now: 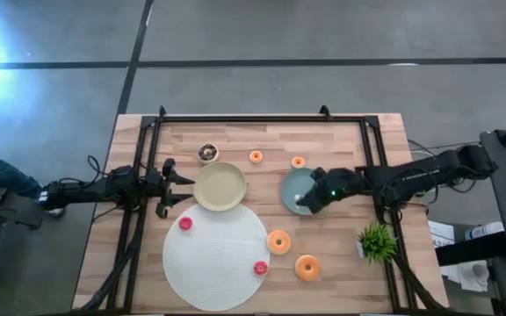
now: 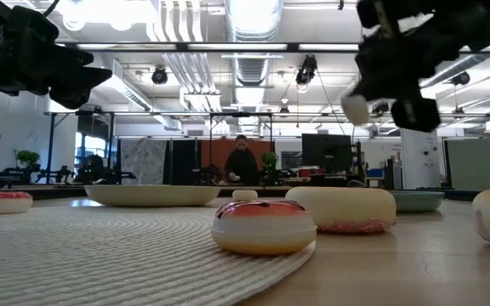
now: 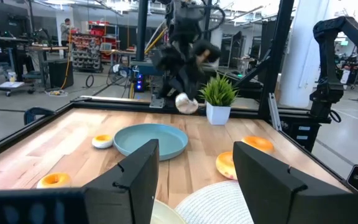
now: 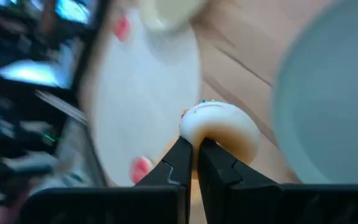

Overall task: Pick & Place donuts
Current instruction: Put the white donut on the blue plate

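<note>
Behind the wooden table (image 1: 341, 263) I can see a wide workshop with ceiling lights, and in the low view a person in dark clothes stands far off at the back.

My right gripper (image 4: 194, 149) hangs above the teal plate (image 1: 295, 186), near its edge on the mat side. Its fingers are pinched tight on a pale donut (image 4: 219, 130), gripping it by the rim. That donut sticks out just past the fingertips, with its cream underside toward the wrist camera and a trace of bright icing on the far face. From the left wrist I see it dangling in the air above the teal plate (image 3: 151, 139), clear of the surface, with the little potted plant (image 3: 218, 99) just behind.

My left gripper (image 1: 172, 186) waits with its fingers partly open, holding nothing, just beside the beige plate (image 1: 220, 186) on the side away from the teal one.

The other donuts are all well away from the right gripper. Two pink-red ones lie on the white mat (image 1: 213, 268): one (image 1: 185, 224) near the left gripper, another (image 1: 260, 269) at the opposite edge. One orange donut (image 1: 278, 242) sits at the mat's rim and a second (image 1: 307, 267) lies on bare wood near the plant. Two small orange ones (image 1: 256, 157) (image 1: 298, 162) rest beyond the plates, and a dark brown one (image 1: 208, 154) lies just past the beige plate.
</note>
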Tool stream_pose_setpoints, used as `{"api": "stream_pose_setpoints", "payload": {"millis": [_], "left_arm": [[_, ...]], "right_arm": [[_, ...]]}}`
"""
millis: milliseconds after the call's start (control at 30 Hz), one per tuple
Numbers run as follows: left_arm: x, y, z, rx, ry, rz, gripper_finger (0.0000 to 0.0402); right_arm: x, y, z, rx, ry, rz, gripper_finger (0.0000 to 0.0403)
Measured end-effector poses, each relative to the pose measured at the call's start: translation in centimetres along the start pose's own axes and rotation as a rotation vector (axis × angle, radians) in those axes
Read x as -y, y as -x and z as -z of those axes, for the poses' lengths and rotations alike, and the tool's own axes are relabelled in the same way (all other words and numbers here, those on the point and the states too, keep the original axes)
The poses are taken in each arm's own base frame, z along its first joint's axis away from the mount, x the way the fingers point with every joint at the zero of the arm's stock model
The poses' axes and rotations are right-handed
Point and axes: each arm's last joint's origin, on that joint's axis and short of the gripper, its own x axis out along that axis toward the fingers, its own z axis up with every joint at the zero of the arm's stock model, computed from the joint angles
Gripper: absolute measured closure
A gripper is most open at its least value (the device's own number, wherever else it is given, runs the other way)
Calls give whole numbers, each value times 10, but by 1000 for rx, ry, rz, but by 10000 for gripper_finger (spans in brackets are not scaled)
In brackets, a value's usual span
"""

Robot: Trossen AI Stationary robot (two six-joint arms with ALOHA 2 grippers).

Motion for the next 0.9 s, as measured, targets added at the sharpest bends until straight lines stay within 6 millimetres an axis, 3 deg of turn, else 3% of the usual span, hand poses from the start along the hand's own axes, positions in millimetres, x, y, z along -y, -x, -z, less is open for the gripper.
{"api": "stream_pose_setpoints", "payload": {"millis": [200, 433, 500, 667, 733, 900], "left_arm": [[-3, 0, -4, 45, -58, -125, 221], [-4, 0, -4, 52, -18, -131, 221], [-2, 0, -7, 89, 141, -95, 221], [0, 2, -19, 206, 925, 49, 221], [-1, 2, -18, 215, 1020, 24, 221], [-7, 3, -18, 336, 993, -158, 221]], "right_arm": [[-16, 2, -13, 134, -49, -172, 394], [-19, 3, -17, 233, -121, -183, 394], [-18, 3, -18, 253, -167, -180, 394], [-18, 4, -18, 284, -214, -175, 394], [-18, 4, -18, 285, -226, -176, 394], [-18, 4, -18, 291, -237, -177, 394]]}}
